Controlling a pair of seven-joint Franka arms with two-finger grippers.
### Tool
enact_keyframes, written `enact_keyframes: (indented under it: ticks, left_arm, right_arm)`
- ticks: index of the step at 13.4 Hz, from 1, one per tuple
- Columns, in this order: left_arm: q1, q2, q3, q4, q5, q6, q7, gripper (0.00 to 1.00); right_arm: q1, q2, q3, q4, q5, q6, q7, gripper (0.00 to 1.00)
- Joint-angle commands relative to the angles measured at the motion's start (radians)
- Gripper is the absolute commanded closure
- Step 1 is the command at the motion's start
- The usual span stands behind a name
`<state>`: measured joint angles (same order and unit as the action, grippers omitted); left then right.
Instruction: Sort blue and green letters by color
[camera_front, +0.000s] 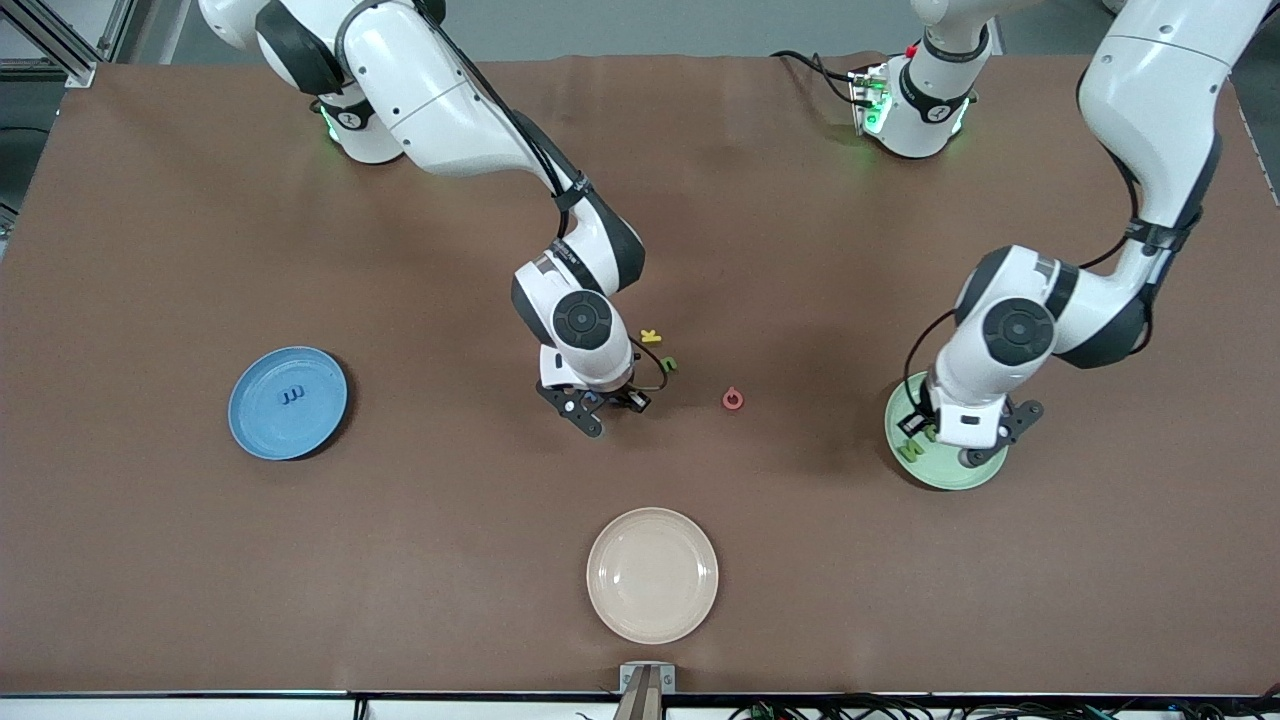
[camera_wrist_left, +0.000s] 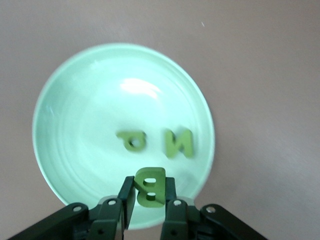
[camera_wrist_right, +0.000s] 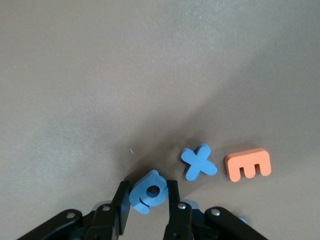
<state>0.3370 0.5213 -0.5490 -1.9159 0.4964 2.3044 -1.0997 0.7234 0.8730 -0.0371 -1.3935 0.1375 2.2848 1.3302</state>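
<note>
My left gripper (camera_wrist_left: 149, 189) is shut on a green letter B (camera_wrist_left: 150, 186) and hangs over the pale green plate (camera_wrist_left: 75, 100). Two more green letters lie in that plate, a round one (camera_wrist_left: 132, 140) and an N (camera_wrist_left: 178, 143). At mid-table my right gripper (camera_wrist_right: 149, 194) is shut on a round blue letter (camera_wrist_right: 150, 191), low over the brown table. A blue X (camera_wrist_right: 198, 161) lies close beside it. The blue plate (camera_front: 250, 420) toward the right arm's end holds one blue letter (camera_front: 291, 396). Another green letter (camera_front: 668, 363) lies on the table beside the right gripper (camera_front: 603, 402).
An orange E (camera_wrist_right: 248, 165) lies next to the blue X. A yellow K (camera_front: 651, 336) and a pink ring letter (camera_front: 733, 399) sit near mid-table. A beige plate (camera_front: 652, 574) stands nearest the front camera. The green plate (camera_front: 950, 478) is at the left arm's end.
</note>
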Motion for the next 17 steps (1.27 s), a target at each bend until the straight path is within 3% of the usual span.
enact_keyframes:
  ticks: [1, 2, 3, 4, 6, 9, 13, 17]
  left_arm:
    - [0.013, 0.060, -0.002, 0.063, 0.016, -0.011, 0.061, 0.81]
    - [0.013, 0.072, -0.002, 0.077, 0.016, -0.011, 0.067, 0.61]
    - [0.013, 0.075, -0.002, 0.081, 0.014, -0.011, 0.070, 0.25]
    - [0.011, 0.074, -0.003, 0.083, 0.016, -0.013, 0.070, 0.00]
    - [-0.010, 0.065, -0.011, 0.083, 0.011, -0.016, 0.049, 0.00]
    - [-0.079, 0.062, -0.054, 0.083, -0.010, -0.055, -0.033, 0.00]
    - [-0.264, 0.101, -0.071, 0.126, -0.010, -0.057, -0.302, 0.01]
    - [-0.467, 0.177, -0.068, 0.213, -0.006, -0.054, -0.350, 0.04]
  right_arm:
    - [-0.035, -0.032, 0.006, 0.021, -0.012, -0.086, -0.038, 0.83]
    - [-0.038, -0.041, 0.003, 0.036, -0.010, -0.134, -0.078, 0.83]
    - [-0.048, -0.064, 0.003, 0.047, -0.010, -0.163, -0.121, 0.83]
    - [-0.077, -0.096, 0.005, 0.041, -0.012, -0.206, -0.185, 0.83]
    - [-0.126, -0.156, 0.003, 0.021, -0.012, -0.319, -0.369, 0.85]
    - [-0.276, -0.316, 0.005, -0.164, -0.010, -0.331, -0.712, 0.85]
    - [-0.448, -0.446, 0.003, -0.353, -0.013, -0.324, -1.081, 0.85]
    - [-0.629, -0.485, 0.003, -0.462, -0.087, -0.253, -1.382, 0.84]
